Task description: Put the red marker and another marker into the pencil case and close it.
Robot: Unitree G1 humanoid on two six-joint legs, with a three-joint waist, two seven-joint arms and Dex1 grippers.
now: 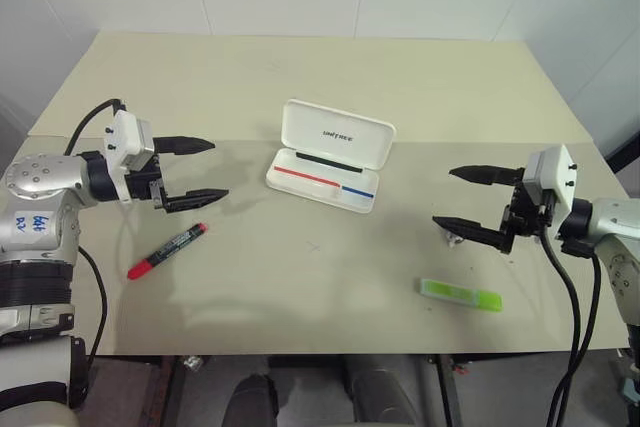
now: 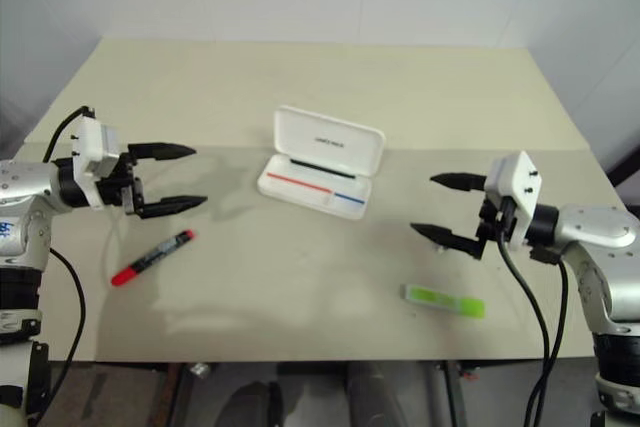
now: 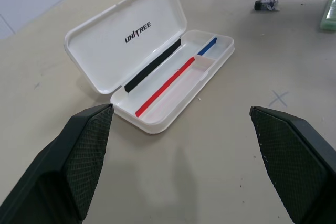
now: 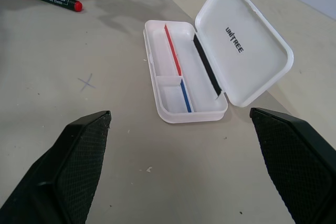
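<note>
Beige table (image 1: 300,287) before us, our open pencil case (image 1: 330,157) at centre, red marker (image 1: 167,250) just below our wide-spread left gripper (image 1: 205,169), green highlighter (image 1: 460,294) near our wide-spread right gripper (image 1: 450,197), both empty

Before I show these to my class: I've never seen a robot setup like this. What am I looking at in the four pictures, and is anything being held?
It is a two-armed robot standing at a table. The two wide pictures come from cameras in its head, looking down over its arms. The other two come from a camera on each wrist, looking out between that arm's two black fingers.

The left gripper and right gripper both hover open above the table. Nothing is held.

In the middle lies a white pencil case, lid up, no markers inside. The red marker lies on the table near the left gripper. A green marker lies near the right gripper. A small dark object, too small to identify, sits by the right gripper.
</note>
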